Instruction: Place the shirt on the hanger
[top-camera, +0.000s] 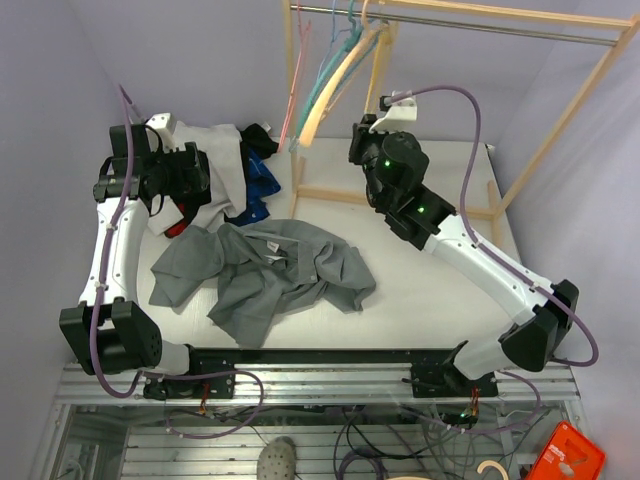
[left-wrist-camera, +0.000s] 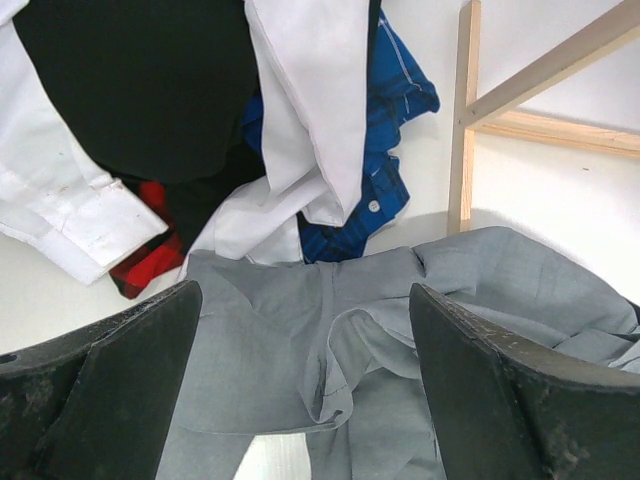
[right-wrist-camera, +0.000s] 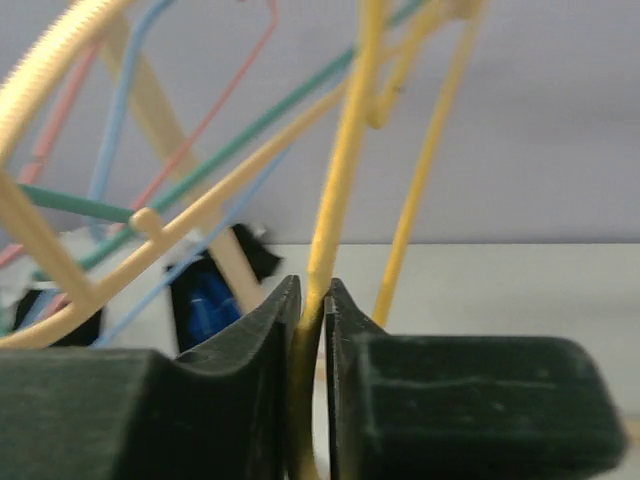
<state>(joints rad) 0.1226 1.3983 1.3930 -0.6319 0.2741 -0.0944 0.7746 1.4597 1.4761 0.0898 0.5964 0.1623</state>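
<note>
In the right wrist view the hanger (right-wrist-camera: 345, 180) is cut off by the top edge. Its low part slips out of sight between the fingers (right-wrist-camera: 262, 325) of the right gripper (right-wrist-camera: 310, 292), and the other hangers (right-wrist-camera: 50, 55) beside it are all blurry. From above, the right arm (top-camera: 400, 165) covers those fingers. In the left wrist view the shirt (left-wrist-camera: 300, 330) runs off the bottom and right edges and hides partly behind the left gripper (left-wrist-camera: 305, 295), and the clothes pile (left-wrist-camera: 310, 100) at the far left corner of the table (top-camera: 430, 290) is cut off at the top.
</note>
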